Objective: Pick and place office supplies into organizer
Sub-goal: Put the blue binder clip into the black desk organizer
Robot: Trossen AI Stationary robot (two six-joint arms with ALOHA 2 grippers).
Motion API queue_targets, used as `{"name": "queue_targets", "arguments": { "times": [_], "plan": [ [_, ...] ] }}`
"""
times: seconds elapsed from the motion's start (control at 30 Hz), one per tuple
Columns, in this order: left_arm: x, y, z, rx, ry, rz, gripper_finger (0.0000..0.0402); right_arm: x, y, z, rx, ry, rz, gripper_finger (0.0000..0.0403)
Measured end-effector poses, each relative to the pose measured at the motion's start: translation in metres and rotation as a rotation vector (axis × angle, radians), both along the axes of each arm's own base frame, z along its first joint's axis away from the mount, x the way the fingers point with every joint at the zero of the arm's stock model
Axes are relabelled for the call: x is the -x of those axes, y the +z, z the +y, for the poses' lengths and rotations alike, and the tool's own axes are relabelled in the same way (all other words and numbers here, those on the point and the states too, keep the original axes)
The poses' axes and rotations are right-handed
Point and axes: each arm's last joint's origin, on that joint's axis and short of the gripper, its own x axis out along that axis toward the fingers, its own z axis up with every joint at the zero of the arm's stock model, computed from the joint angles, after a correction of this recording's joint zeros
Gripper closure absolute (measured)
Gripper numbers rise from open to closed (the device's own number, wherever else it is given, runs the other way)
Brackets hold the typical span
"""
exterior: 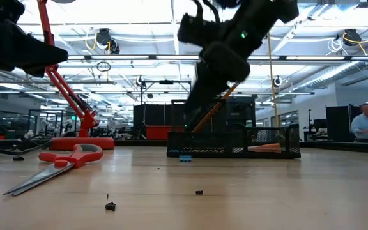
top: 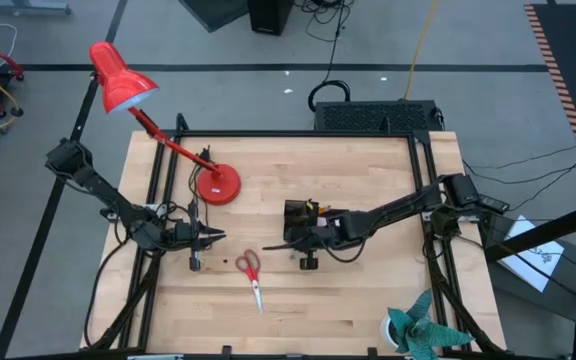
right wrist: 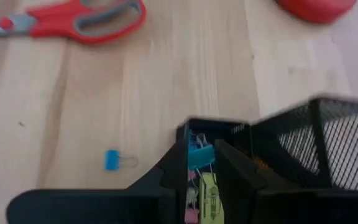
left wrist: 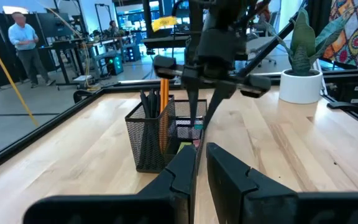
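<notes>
The black mesh organizer (top: 296, 212) (left wrist: 154, 140) stands mid-table with dark pens (left wrist: 146, 106) and an orange pencil (left wrist: 164, 118) upright in its tall cup. My right gripper (right wrist: 201, 144) (top: 298, 238) hangs over its low compartment, tipped down, fingers almost together. Through the narrow gap show a bluish clip (right wrist: 197, 154) and yellow and pink pieces. Red-handled scissors (top: 251, 275) lie flat on the table near the front. Another blue clip (right wrist: 112, 160) lies on the wood beside the organizer. My left gripper (top: 216, 235) (left wrist: 201, 158) waits at the left, level and slightly open.
A red desk lamp has its base (top: 218, 185) on the table behind the left gripper. A teal leafy plant in a white pot (top: 423, 330) stands at the near right corner. Small dark bits (exterior: 110, 206) lie on the wood. A person (exterior: 367, 121) stands far off.
</notes>
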Motion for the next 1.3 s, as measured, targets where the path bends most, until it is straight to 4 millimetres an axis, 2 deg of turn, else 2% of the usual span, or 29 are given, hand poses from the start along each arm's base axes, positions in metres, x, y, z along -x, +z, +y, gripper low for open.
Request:
{"name": "queue_targets", "arguments": {
  "times": [0.47,1.17,1.3],
  "plan": [
    [0.0,0.0,0.0,0.004,0.0,0.0,0.0355,0.009,-0.017,-0.016,-0.01,-0.077,0.046,0.0339],
    [0.0,0.0,0.0,0.003,0.0,0.0,0.0355,0.007,-0.016,-0.018,-0.066,-0.131,0.017,0.0331],
    [0.0,0.0,0.0,0.003,0.0,0.0,0.0355,0.007,-0.016,-0.018,-0.077,-0.139,0.013,0.031]
  ]
}}
